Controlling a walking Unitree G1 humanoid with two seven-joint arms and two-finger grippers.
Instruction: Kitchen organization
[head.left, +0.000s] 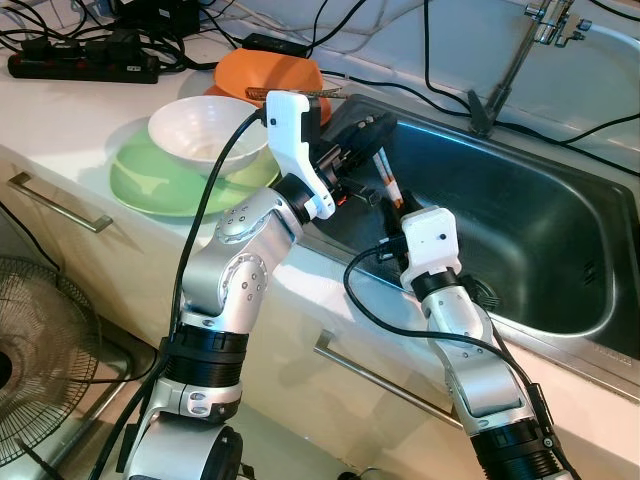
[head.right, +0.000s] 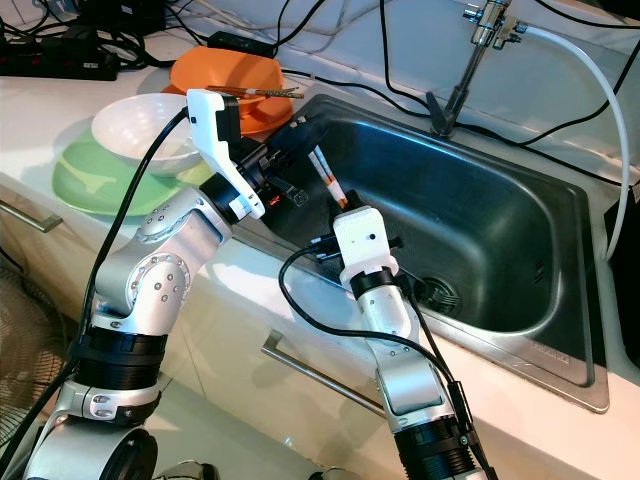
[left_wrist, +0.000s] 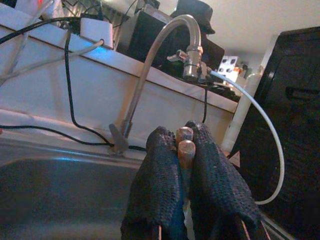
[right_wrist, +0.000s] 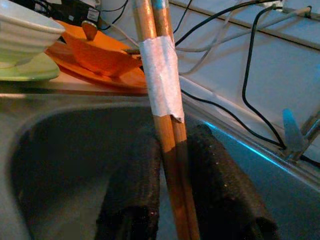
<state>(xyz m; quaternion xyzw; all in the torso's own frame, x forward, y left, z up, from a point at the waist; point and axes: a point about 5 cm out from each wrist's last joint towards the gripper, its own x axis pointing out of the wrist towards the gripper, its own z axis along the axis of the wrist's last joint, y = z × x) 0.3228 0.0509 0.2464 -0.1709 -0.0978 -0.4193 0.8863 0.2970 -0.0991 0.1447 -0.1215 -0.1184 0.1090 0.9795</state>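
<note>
Both grippers over sink, left gripper and right gripper each clamped on taped chopsticks, bowls stacked on counter beside.

Right gripper: fingertips cut off by frame bottom in wrist view; in head views partly hidden behind its own white wrist housing. Chopsticks run off frame top & bottom, ends unseen. Left gripper base cut at frame bottom. Orange plate partly hidden behind left arm. Fan cut by left edge. Sink runs off right edge.
</note>
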